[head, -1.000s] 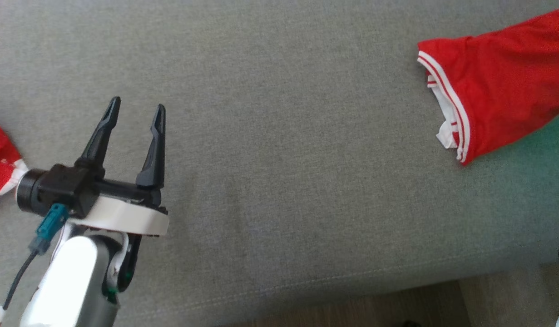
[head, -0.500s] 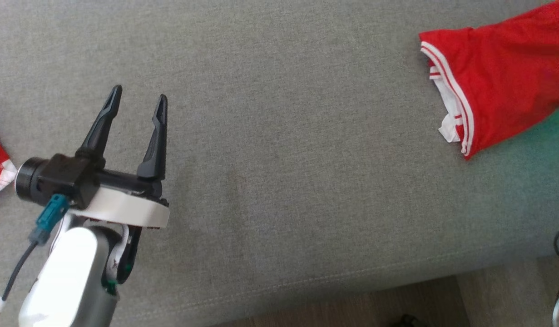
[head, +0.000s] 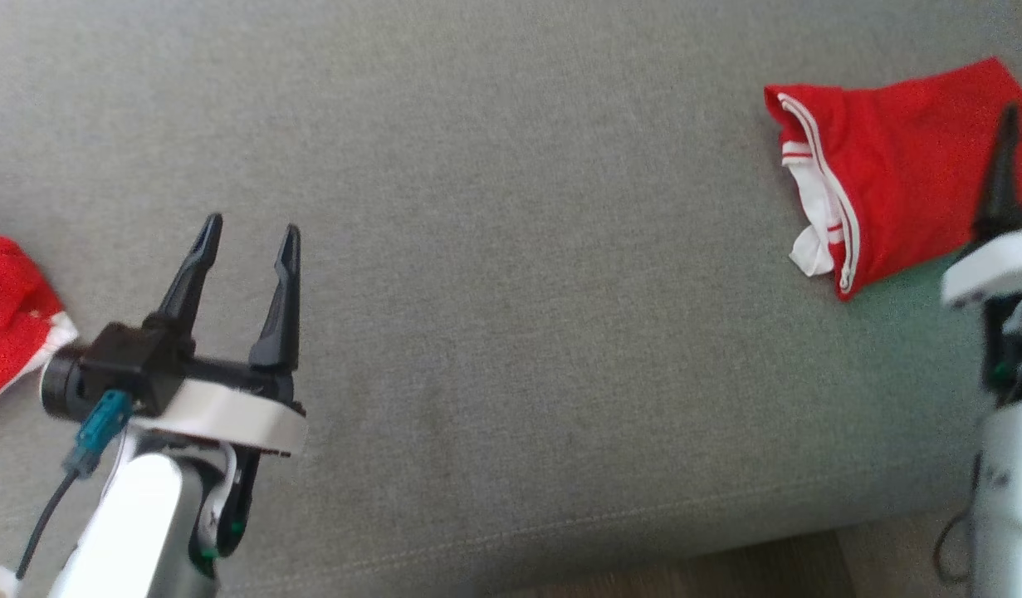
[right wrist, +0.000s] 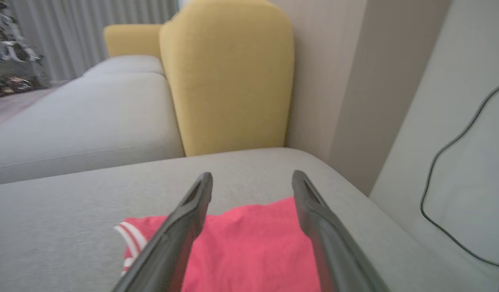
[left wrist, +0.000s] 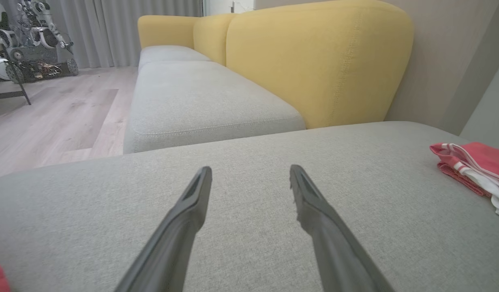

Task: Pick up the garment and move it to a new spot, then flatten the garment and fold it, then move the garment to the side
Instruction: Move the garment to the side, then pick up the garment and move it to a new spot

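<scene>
The garment (head: 901, 174) is red with white striped trim and lies folded on the grey sofa cushion (head: 511, 249) at the far right. One dark finger (head: 1005, 166) of my right gripper stands over its near right part. In the right wrist view the right gripper (right wrist: 251, 182) is open, its fingers spread just above the garment (right wrist: 249, 251) and holding nothing. My left gripper (head: 249, 237) is open and empty at the lower left, far from the garment. The left wrist view shows the left gripper (left wrist: 249, 174) over bare cushion, with the garment (left wrist: 472, 162) off to the right.
Another red and white cloth (head: 8, 307) lies at the left edge. The cushion's front seam (head: 560, 523) borders wood floor below. Yellow backrests (left wrist: 314, 61) rise behind the seat, and a wall with a hanging cable (right wrist: 448, 162) stands right of the garment.
My right gripper has opened and let the garment go; it now rests on the cushion. The right gripper has come into the head view, and that view has shifted a little.
</scene>
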